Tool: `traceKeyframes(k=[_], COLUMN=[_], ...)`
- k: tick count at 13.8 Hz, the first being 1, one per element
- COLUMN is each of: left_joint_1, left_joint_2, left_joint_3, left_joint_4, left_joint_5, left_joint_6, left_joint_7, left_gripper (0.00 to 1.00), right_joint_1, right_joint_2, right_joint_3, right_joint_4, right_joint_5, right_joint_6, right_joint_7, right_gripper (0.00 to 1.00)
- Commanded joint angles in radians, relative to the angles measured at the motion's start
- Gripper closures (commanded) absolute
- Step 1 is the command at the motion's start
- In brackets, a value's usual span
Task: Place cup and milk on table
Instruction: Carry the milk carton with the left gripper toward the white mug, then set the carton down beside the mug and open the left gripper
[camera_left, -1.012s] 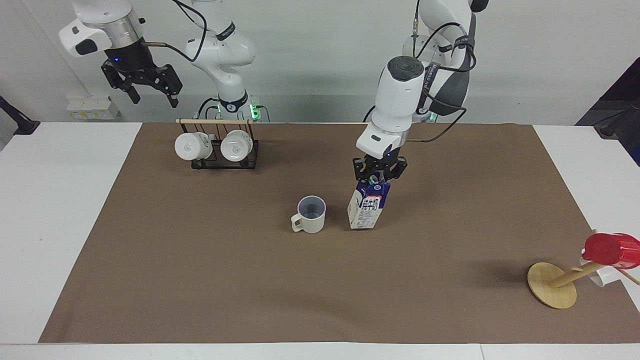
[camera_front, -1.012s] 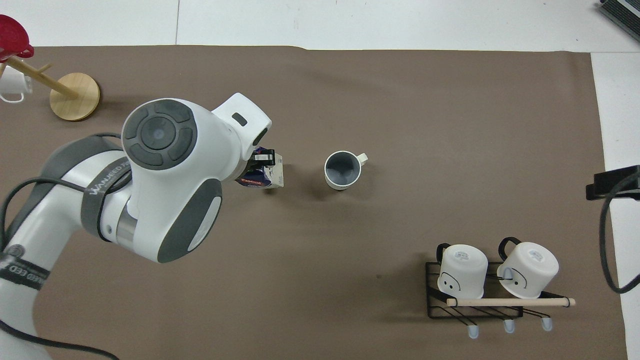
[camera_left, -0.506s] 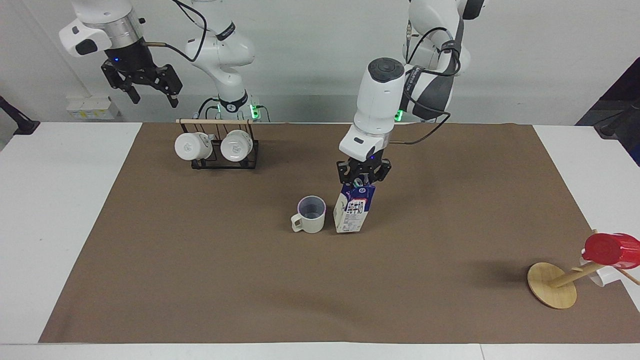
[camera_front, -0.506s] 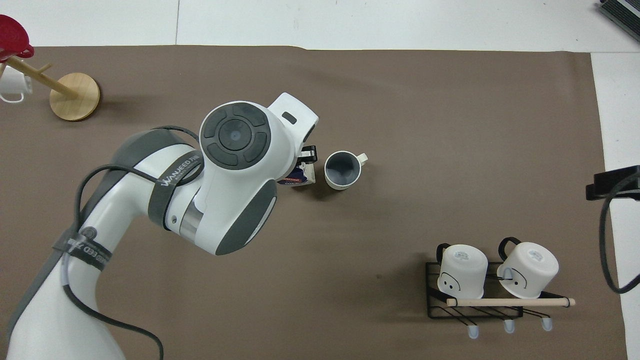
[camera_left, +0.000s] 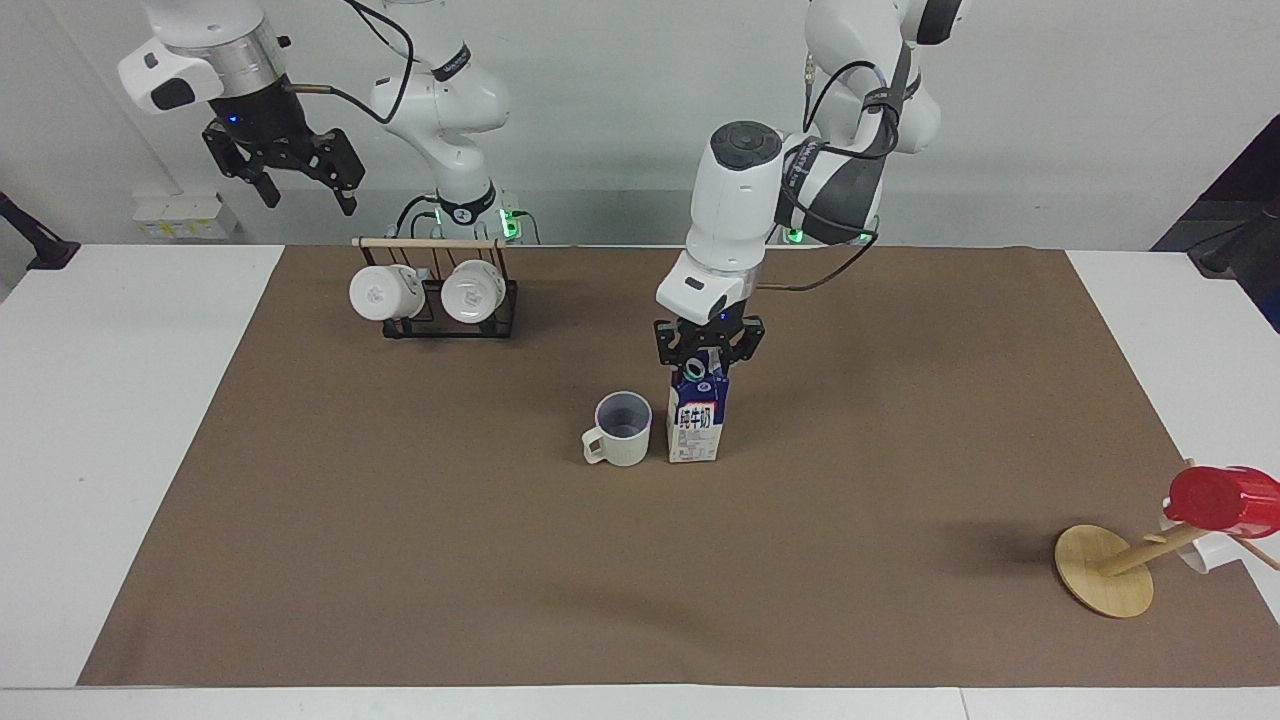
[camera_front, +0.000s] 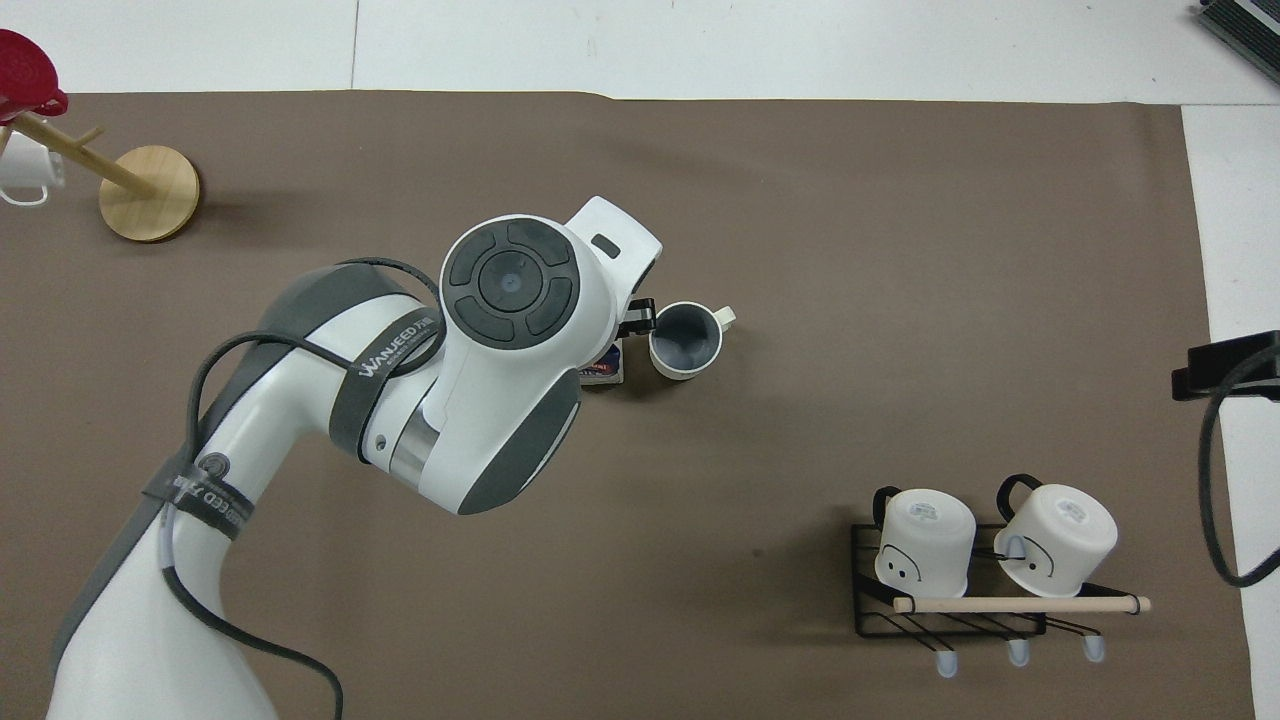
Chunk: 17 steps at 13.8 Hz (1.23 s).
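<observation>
Left hand (camera_left: 706, 352) opening at the gable ridge of the milk (camera_left: 696, 423), fingers around the top from above. Carton is straight below the hand, base on or just touching the brown tabletop (camera_left: 400, 560); which, cannot tell. Cup (camera_left: 621, 429) stands just beside the carton, toward the right arm's end, a thin gap between them, mouth up, handle turned away from the hand. In the overhead view the left arm hides most of the carton; only a corner (camera_front: 604, 372) shows next to the cup (camera_front: 685, 340).

Right hand (camera_left: 285, 165) waits high over the right arm's end, beside a rack of two white mugs (camera_left: 435, 295), fingers spread, empty.

Risks, as judged: if the base is not fully seated at release, the tall narrow carton may rock and tip into the cup. A sideways drift on the lift-off could drag the ridge and topple it, or nudge the cup.

Carton long axis vertical, gable up, printed face turned away from the robots.
</observation>
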<state>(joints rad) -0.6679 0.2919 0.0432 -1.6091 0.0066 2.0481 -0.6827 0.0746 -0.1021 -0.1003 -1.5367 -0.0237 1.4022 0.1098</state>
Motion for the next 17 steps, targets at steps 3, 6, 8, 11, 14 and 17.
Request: traceKeyframes(k=[3, 6, 8, 11, 14, 17], left_joint_1=[-0.004, 0.034, 0.097, 0.195, 0.286, 0.379], left_joint_2=[-0.025, -0.129, -0.201, -0.269, -0.296, -0.300], left_joint_3=[0.014, 0.023, 0.024, 0.027, 0.030, 0.034], left_joint_4=[0.026, 0.008, 0.009, 0.009, 0.020, 0.044], left_joint_5=[0.000, -0.002, -0.002, -0.002, -0.002, -0.002], left_joint_6=[-0.006, -0.061, -0.155, -0.245, -0.293, -0.319], left_joint_7=[0.002, 0.040, 0.157, 0.299, 0.438, 0.549], left_gripper=[0.00, 0.00, 0.00, 0.00, 0.00, 0.00], right_joint_1=[-0.012, -0.010, -0.012, -0.012, -0.012, -0.012], right_joint_2=[-0.004, -0.004, -0.004, -0.004, -0.004, -0.004], right_joint_3=[0.007, 0.008, 0.007, 0.008, 0.008, 0.007], right_joint_4=[0.001, 0.001, 0.001, 0.001, 0.001, 0.001], right_joint_5=[0.018, 0.018, 0.018, 0.018, 0.018, 0.018], right_joint_6=[0.003, 0.003, 0.003, 0.003, 0.003, 0.003], right_joint_7=[0.013, 0.013, 0.013, 0.013, 0.013, 0.013], right_gripper=[0.00, 0.00, 0.00, 0.00, 0.00, 0.00])
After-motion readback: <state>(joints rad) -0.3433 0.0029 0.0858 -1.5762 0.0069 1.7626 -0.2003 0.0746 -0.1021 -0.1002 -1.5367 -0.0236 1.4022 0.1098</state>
